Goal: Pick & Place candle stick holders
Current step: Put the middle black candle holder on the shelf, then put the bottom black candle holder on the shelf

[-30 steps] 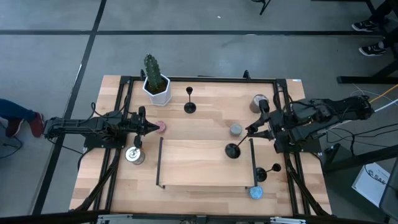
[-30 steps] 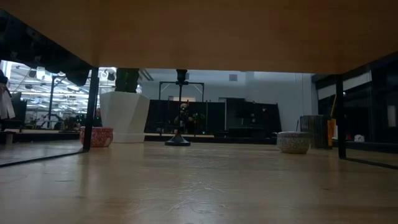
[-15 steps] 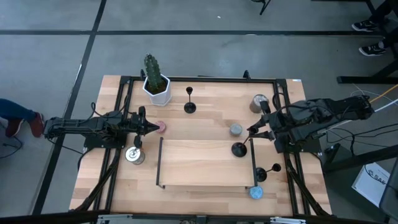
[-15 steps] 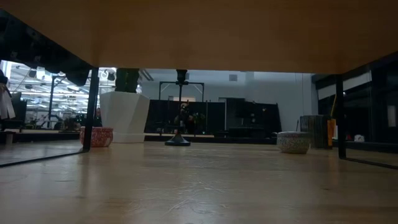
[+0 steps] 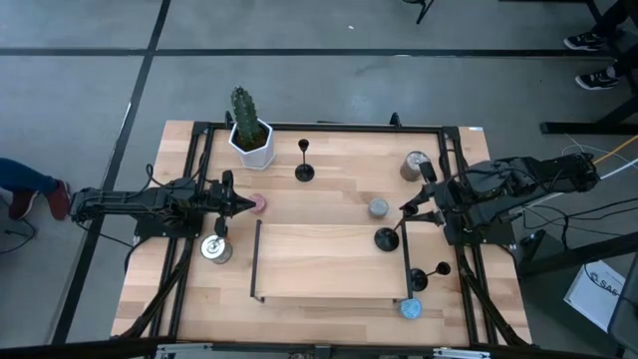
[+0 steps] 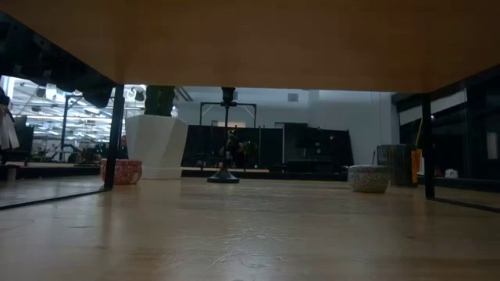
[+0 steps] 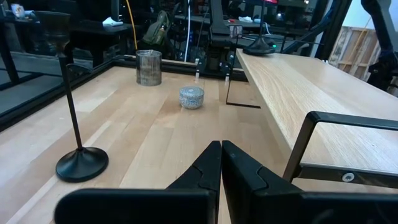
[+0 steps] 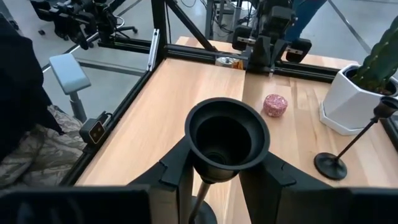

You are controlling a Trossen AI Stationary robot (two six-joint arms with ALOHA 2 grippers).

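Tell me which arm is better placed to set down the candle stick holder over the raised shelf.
Right. The right gripper is clamped on that candle stick holder at the raised shelf's right end. The left gripper waits shut beside the pink tin, across the table.

Black holders and dark arms on pale wood

The three candle stick holders are matte black, as are both arms and the raised shelf's thin frame; the table and shelf are light blond wood. The cactus is green in a white faceted pot. Small tins are pink, speckled grey and blue; two cans are silvery metal.
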